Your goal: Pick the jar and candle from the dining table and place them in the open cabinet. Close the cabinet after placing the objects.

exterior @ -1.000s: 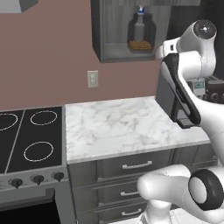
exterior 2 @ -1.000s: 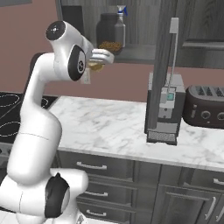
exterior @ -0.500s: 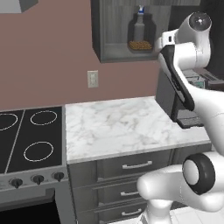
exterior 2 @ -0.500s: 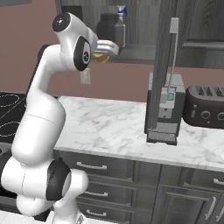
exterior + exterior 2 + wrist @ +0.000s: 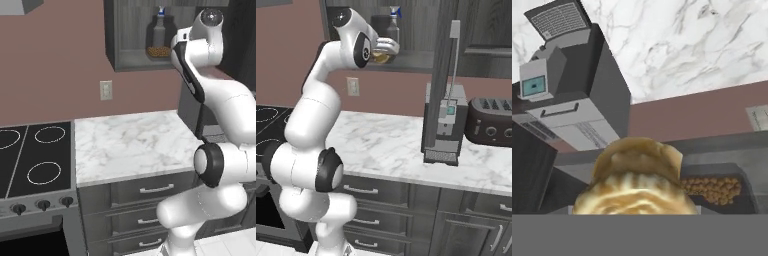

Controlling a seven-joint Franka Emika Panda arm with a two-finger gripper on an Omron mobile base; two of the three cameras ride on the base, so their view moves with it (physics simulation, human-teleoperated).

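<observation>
My gripper (image 5: 384, 50) is raised to the open cabinet (image 5: 125, 35) and is shut on the candle (image 5: 380, 57), a tan-gold lump. The candle (image 5: 634, 180) sits very close in the hand view and hides my fingertips. The jar (image 5: 160, 37) stands on the cabinet shelf, dark glass with tan grainy contents (image 5: 712, 189) at its bottom. The candle is held just in front of the jar (image 5: 387, 30), at about shelf height. The dining table is out of view.
The open cabinet door (image 5: 443, 75) hangs edge-on right of the gripper, above a coffee machine (image 5: 445, 122). A toaster (image 5: 491, 122) stands further right. Below lie the marble counter (image 5: 130, 145), a stove (image 5: 35, 155) and a wall outlet (image 5: 105, 90).
The arm has risen and reached forward, carrying the candle up from below the cabinet to the shelf opening, close to the jar.
</observation>
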